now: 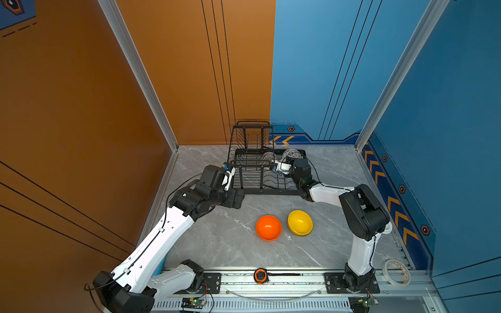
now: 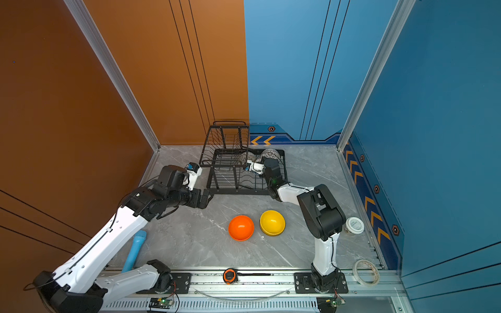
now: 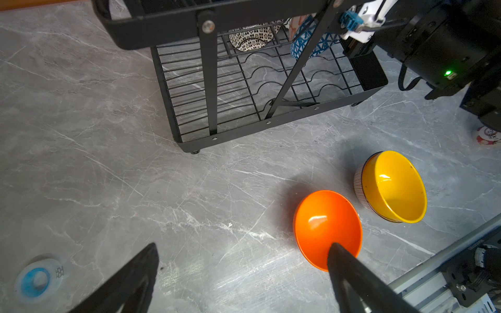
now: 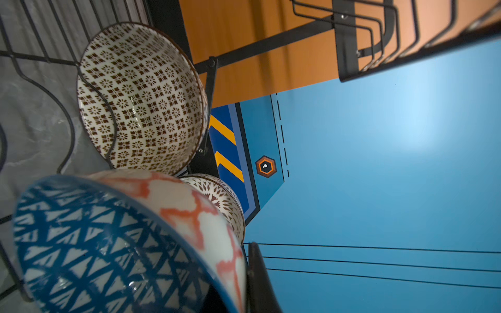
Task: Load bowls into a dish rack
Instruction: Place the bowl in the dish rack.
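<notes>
Found right gripper [image 1: 279, 169] inside the dish rack [image 1: 271, 193], clamped on the rim of the blue-triangle bowl [image 4: 103, 244]. Bowl tipped on edge over the curved slots of the lower tray, just beside a black-flower bowl [image 4: 141, 97] and a black-diamond bowl [image 4: 219, 200] already standing there. Judged a rim pinch, chosen to hold the bowl near upright for slotting; release not yet made.

Found left gripper [image 3: 244, 246] spread wide and holding nothing, hovering above the table near the rack's front corner, with the orange bowl [image 3: 328, 227] near — probably staged for the next pick. Yellow bowl [image 3: 395, 187] just beside the orange, both mouth-up on the table, apart from the rack.

Hard to make out:
- Only one right finger [image 4: 257, 271] in the right wrist view, its partner hidden behind the bowl wall.
- Contact between held bowl and slot wire — cut off, cannot tell.
- Striped outer wall under the yellow: same bowl or a second nested one, cannot tell.
- Held bowl mostly hidden by wrist and rack bars in both top views.
</notes>
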